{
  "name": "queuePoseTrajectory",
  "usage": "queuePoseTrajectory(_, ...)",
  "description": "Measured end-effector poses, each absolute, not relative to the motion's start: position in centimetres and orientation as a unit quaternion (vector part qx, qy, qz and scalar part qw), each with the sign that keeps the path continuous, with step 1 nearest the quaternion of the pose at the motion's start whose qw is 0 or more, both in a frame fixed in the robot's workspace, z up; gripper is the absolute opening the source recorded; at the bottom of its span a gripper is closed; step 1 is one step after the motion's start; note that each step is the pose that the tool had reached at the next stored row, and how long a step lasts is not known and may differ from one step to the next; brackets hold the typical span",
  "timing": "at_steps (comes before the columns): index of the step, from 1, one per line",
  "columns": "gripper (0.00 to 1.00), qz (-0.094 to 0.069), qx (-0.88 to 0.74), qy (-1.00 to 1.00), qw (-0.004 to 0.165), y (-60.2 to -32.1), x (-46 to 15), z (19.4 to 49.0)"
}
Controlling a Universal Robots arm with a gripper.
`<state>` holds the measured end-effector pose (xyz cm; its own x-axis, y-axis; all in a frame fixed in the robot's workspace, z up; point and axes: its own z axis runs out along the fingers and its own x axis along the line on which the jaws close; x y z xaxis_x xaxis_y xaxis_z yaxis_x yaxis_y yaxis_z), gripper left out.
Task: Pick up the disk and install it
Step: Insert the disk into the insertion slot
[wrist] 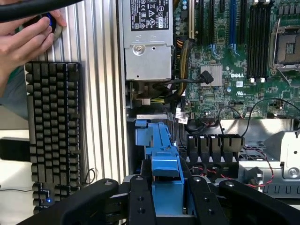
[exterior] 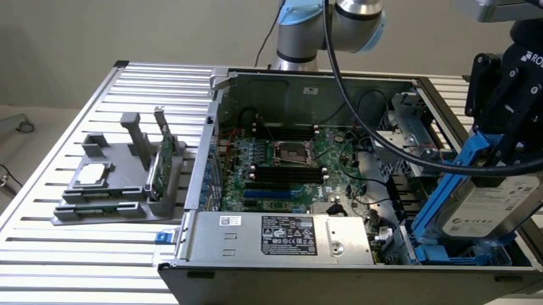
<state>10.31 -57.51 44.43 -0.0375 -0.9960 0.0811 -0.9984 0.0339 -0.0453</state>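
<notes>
The disk (exterior: 496, 203), a silver-grey drive with a white label in a bright blue carrier, hangs tilted on edge at the exterior view's right. It is over the front right corner of the open computer case (exterior: 297, 77). My gripper (exterior: 502, 149) is shut on its upper end. In the wrist view the blue carrier (wrist: 166, 176) sits between my black fingers (wrist: 139, 199), with my gripper (wrist: 168, 202) above a blue drive bay (wrist: 149, 133) in the case. The disk's lower edge is close to the blue bay rails (exterior: 449, 254); I cannot tell if they touch.
Inside the case lie the green motherboard (exterior: 288, 165), cables and a grey power supply (exterior: 280, 235). A grey fixture (exterior: 119, 190) holding a small chip and a green card stands on the slatted table at the exterior view's left. The wrist view shows a keyboard (wrist: 51, 122) and a person's hand (wrist: 23, 40).
</notes>
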Motion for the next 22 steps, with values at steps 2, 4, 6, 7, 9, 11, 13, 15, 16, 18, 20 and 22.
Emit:
queuePoseTrajectory(2, 0.33, 0.043, 0.694, -0.719, 0.015, -57.51, 10.31, 44.43)
queuePoseTrajectory(4, 0.33, 0.042, 0.695, -0.718, 0.016, -57.5, 10.33, 44.42)
queuePoseTrajectory(6, 0.33, 0.041, 0.696, -0.716, 0.018, -57.51, 10.36, 44.4)
queuePoseTrajectory(7, 0.33, 0.04, 0.697, -0.716, 0.018, -57.51, 10.39, 44.38)
queuePoseTrajectory(9, 0.33, 0.039, 0.7, -0.713, 0.019, -57.51, 10.49, 44.36)
queuePoseTrajectory(11, 0.33, 0.038, 0.702, -0.711, 0.02, -57.5, 10.58, 44.35)
queuePoseTrajectory(13, 0.33, 0.037, 0.704, -0.709, 0.021, -57.51, 10.64, 44.34)
queuePoseTrajectory(15, 0.33, 0.036, 0.705, -0.708, 0.022, -57.51, 10.66, 44.32)
queuePoseTrajectory(16, 0.33, 0.035, 0.706, -0.707, 0.023, -57.51, 10.67, 44.3)
queuePoseTrajectory(18, 0.33, 0.035, 0.707, -0.706, 0.023, -57.49, 10.7, 44.25)
queuePoseTrajectory(20, 0.33, 0.034, 0.708, -0.705, 0.024, -57.46, 10.73, 44.19)
queuePoseTrajectory(22, 0.33, 0.033, 0.709, -0.704, 0.024, -57.42, 10.78, 44.16)
